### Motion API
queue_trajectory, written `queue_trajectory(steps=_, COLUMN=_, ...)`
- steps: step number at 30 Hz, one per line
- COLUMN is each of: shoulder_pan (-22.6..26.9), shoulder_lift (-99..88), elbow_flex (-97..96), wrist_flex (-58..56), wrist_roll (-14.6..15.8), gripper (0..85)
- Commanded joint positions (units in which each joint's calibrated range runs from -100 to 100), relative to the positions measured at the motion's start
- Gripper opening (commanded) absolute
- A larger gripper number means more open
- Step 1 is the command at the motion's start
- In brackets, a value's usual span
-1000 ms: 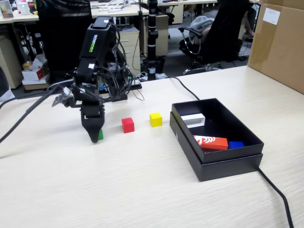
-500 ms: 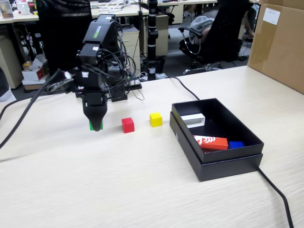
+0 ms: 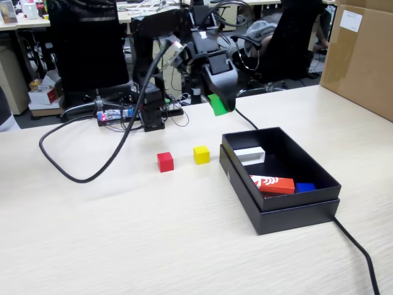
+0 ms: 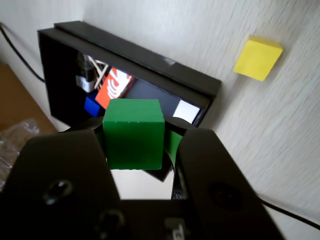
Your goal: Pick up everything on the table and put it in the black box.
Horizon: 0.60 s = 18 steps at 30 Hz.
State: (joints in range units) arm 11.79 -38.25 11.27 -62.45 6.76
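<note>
My gripper [image 3: 220, 104] is shut on the green cube [image 3: 216, 104] and holds it in the air behind the black box [image 3: 295, 215], off its far left corner. In the wrist view the green cube [image 4: 134, 134] sits squarely between the two black jaws, with the black box [image 4: 150, 60] beyond it. The red cube [image 3: 164, 161] and the yellow cube [image 3: 201, 154] rest on the beige table [image 3: 123, 239] left of the box. The yellow cube [image 4: 258, 58] also shows at the upper right of the wrist view.
Inside the box lie a white oblong block [image 3: 249, 155], a red-orange block with white marking [image 3: 272, 184] and a small blue piece [image 3: 304, 187]. A thick black cable [image 3: 67, 169] loops over the table's left. Another cable [image 3: 362, 255] runs from the box. A brown carton [image 3: 362, 55] stands at right.
</note>
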Motion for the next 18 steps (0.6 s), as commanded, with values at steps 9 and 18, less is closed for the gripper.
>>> queue_trajectory(steps=9, shoulder_pan=2.6, shoulder_lift=30.0, elbow_flex=21.5, wrist_flex=-0.1, wrist_roll=2.1, gripper=0.9)
queue_trajectory(steps=18, shoulder_pan=3.1, shoulder_lift=43.8, elbow_flex=26.1, wrist_flex=-0.1, wrist_roll=3.2, gripper=0.9)
